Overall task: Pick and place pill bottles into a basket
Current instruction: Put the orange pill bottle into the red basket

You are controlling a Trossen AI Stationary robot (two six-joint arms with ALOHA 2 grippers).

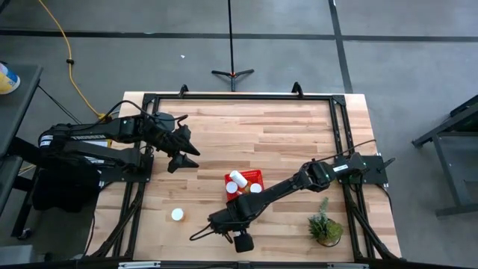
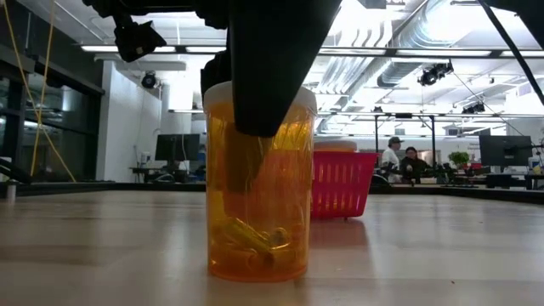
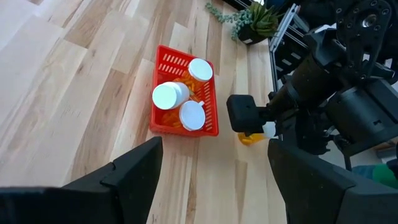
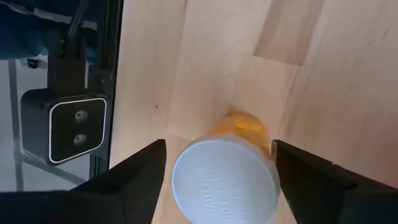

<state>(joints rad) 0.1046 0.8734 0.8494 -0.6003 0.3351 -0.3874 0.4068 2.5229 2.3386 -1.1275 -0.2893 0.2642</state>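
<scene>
The right arm stretches diagonally toward the basket (image 1: pixel 244 181), its right gripper (image 4: pixel 219 163) just beyond it, fingers seemingly spread. The left arm waits folded well away from the basket, left gripper (image 3: pixel 214 163) parted.

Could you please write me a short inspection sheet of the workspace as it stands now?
Surface: wooden table, bare in the far half.
Job's things: red basket holds three white-capped pill bottles; one bottle stands upright at the near edge; another bottle stands alone to its left.
Clutter: small potted plant at the near right corner.
Grippers: right gripper open, fingers either side of the near-edge bottle; left gripper open, waiting over the table's left.
Cables: yellow cable on the floor.
Surroundings: people seated behind the table; stand on the floor.
</scene>
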